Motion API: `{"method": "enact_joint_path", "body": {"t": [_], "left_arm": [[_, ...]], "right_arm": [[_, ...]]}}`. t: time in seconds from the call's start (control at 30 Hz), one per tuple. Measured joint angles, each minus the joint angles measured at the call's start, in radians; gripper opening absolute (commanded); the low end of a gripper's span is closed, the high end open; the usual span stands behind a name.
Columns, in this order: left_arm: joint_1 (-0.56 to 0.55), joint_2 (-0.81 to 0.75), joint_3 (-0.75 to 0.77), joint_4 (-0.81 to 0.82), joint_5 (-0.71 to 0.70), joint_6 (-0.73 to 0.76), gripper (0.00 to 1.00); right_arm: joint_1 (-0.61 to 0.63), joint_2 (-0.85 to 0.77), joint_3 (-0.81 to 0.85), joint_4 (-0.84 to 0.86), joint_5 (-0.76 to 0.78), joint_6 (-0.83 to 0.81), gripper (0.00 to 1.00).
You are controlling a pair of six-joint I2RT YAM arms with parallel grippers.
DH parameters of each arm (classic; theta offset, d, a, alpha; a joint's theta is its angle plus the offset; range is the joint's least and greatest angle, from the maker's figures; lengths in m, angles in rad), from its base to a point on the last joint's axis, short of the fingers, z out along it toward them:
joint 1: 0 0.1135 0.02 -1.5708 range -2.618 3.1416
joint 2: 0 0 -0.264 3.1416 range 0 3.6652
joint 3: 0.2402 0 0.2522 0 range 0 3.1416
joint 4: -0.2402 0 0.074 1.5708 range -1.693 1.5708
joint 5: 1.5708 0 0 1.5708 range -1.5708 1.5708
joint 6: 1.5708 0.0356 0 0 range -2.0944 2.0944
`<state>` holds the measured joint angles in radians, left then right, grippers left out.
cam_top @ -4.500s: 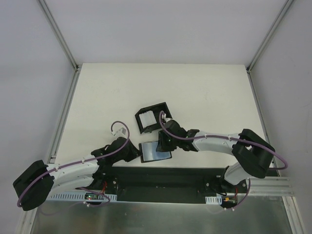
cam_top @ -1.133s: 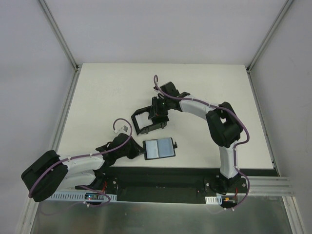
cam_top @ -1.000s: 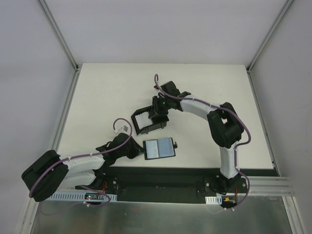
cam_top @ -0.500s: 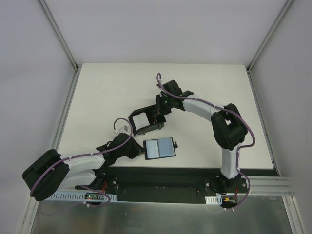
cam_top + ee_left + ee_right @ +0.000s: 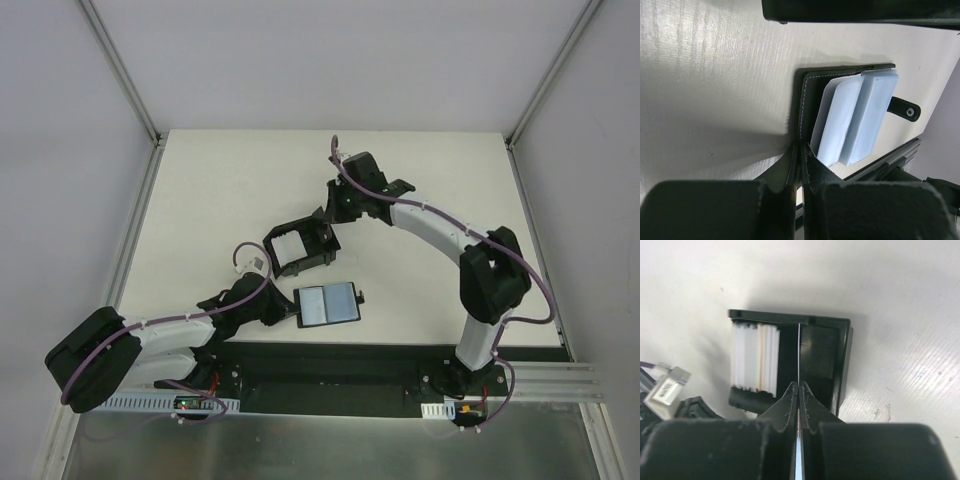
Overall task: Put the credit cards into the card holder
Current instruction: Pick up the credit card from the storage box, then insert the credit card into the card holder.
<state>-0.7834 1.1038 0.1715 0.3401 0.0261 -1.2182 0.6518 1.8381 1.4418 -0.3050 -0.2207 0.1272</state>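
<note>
Right gripper [image 5: 798, 390] pinched one card [image 5: 798, 352] edge-on above the black box [image 5: 822, 347]; left gripper [image 5: 799, 150] clamped the card holder [image 5: 807, 95] by its edge.

A: Where is the card holder [image 5: 327, 304]?
B: It lies open on the bench [image 5: 200, 200], near the front. The left gripper [image 5: 285, 314] nips its left edge.
A: And the cards [image 5: 288, 243]?
B: In the box [image 5: 312, 262] just behind it, at the box's left end. The right gripper [image 5: 334, 212] sits behind the box's right end, one card [image 5: 798, 350] between its jaws.
</note>
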Motion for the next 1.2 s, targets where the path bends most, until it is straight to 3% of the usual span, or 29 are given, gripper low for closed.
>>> {"method": "enact_joint_path", "body": {"t": [0.23, 0.73, 1.2], "left_arm": [[0.0, -0.007, -0.001, -0.005, 0.001, 0.001, 0.0], [0.0, -0.05, -0.024, -0.013, 0.001, 0.002, 0.0], [0.0, -0.037, -0.024, -0.003, 0.001, 0.002, 0.0]], "right_arm": [[0.0, -0.175, -0.07, 0.039, 0.003, 0.0, 0.01], [0.006, -0.579, -0.549, 0.167, -0.053, 0.206, 0.0], [0.058, -0.712, -0.851, 0.37, -0.058, 0.385, 0.0]]}}
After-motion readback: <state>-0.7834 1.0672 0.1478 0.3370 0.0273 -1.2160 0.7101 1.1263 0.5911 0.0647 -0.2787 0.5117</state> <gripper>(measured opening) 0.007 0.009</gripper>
